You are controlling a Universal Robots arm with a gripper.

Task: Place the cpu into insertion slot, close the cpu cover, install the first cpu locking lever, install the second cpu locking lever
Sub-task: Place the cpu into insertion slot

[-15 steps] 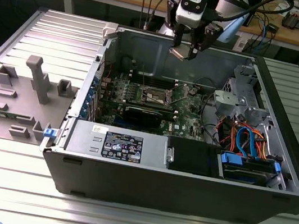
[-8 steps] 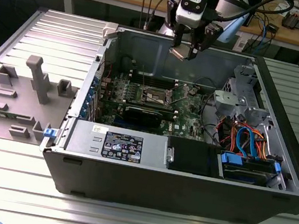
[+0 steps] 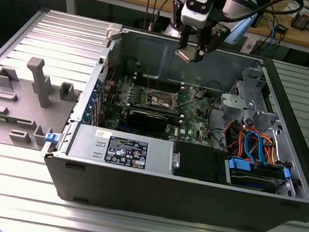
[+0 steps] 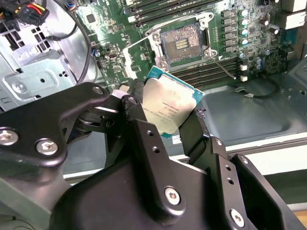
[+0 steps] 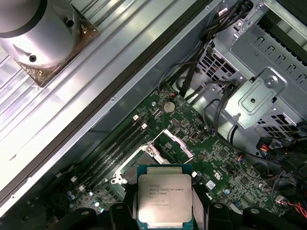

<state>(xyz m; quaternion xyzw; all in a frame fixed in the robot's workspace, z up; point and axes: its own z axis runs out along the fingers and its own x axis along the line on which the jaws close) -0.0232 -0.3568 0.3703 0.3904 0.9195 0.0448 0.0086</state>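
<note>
**CPU held in the air above the open socket**

The cpu (image 4: 170, 105) is clamped by two opposite edges between the fingers (image 4: 144, 139) of the gripper (image 4: 167, 109). Its metal top is turned toward the wrist, and it touches nothing else. The insertion slot (image 4: 181, 44) lies below and ahead of the fingertips, well apart from the chip, with its contact field exposed. Beside the slot the cpu cover (image 5: 176, 145) is seen raised, and a thin locking lever (image 4: 223, 66) is swung clear at the slot's other side. Around these spread the green motherboard (image 4: 110, 28) and the walls of the open computer case (image 3: 190, 186).

Three hazards are judged likely:
- If the chip were lowered out of square with the slot, a corner could land on the rim and the contacts could be bent.
- Because only narrow edges are gripped, the chip could tilt or slip.
- The raised cover and lever could be struck by a descending finger.
</note>
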